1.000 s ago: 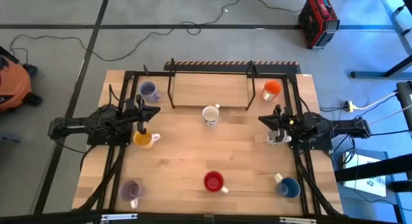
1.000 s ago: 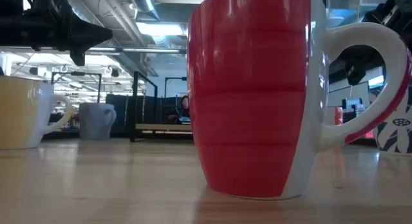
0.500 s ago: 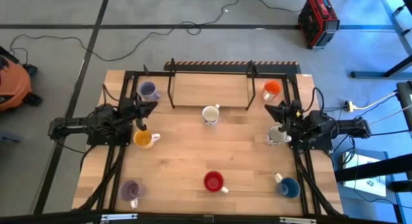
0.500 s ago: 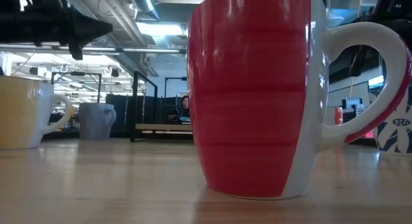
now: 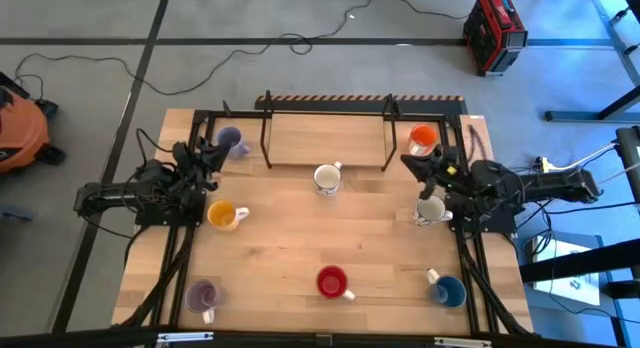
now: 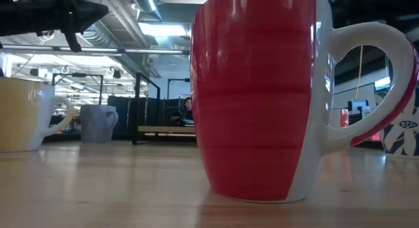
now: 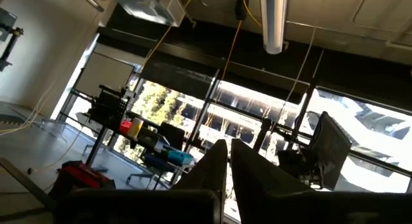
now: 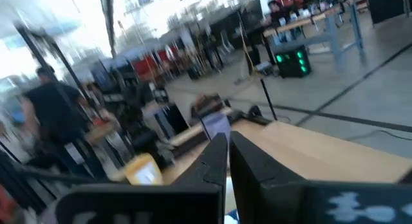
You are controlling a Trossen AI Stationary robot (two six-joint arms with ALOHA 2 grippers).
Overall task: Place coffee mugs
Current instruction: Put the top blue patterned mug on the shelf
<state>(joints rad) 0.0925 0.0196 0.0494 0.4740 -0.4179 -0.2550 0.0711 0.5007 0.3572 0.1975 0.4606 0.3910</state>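
You have a pale wooden table (image 5: 300,238) with a black frame (image 5: 325,113) standing at its far edge. Eight mugs rest on it: purple mug (image 5: 230,140) far left, orange-red mug (image 5: 422,138) far right, white mug (image 5: 327,178) centre, yellow-orange mug (image 5: 222,216), cream mug (image 5: 431,209), second purple mug (image 5: 203,296), red mug (image 5: 332,282), blue mug (image 5: 449,290).

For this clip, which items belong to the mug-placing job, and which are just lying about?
Job items: purple mug, orange-red mug, white mug, yellow-orange mug, cream mug, red mug, blue mug, second purple mug.

Lying about: black rack, red case and cables on the floor.
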